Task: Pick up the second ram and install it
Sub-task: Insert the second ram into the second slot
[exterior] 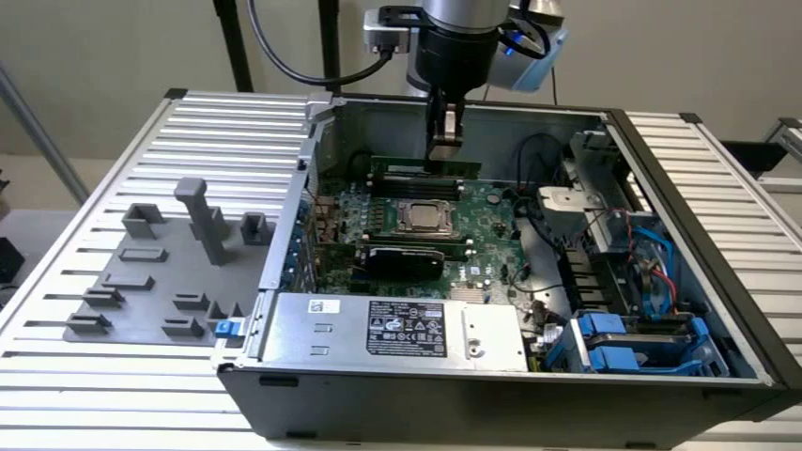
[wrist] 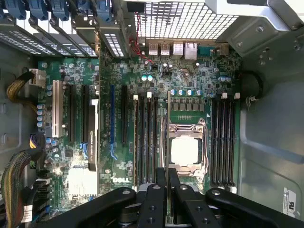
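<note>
The pincer [exterior: 445,150] held the second ram [exterior: 426,167] pinched by its top edge, upright and lengthwise over the memory slots [wrist: 145,137] beside the processor [exterior: 424,218], apparently so it could seat straight into the motherboard [exterior: 483,235].

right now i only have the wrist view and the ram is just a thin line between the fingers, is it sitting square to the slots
Observer: In the exterior view the second ram stands on edge as a green strip and looks parallel to the slots, held above the near side of the cpu socket.
Operator: where along it am i gripping
Observer: The gripper holds its top edge near the middle of its length.
Operator: and where's the fixture i took it from
Observer: The grey fixture lies outside the case, at the exterior view's left, on the slatted table.
</note>
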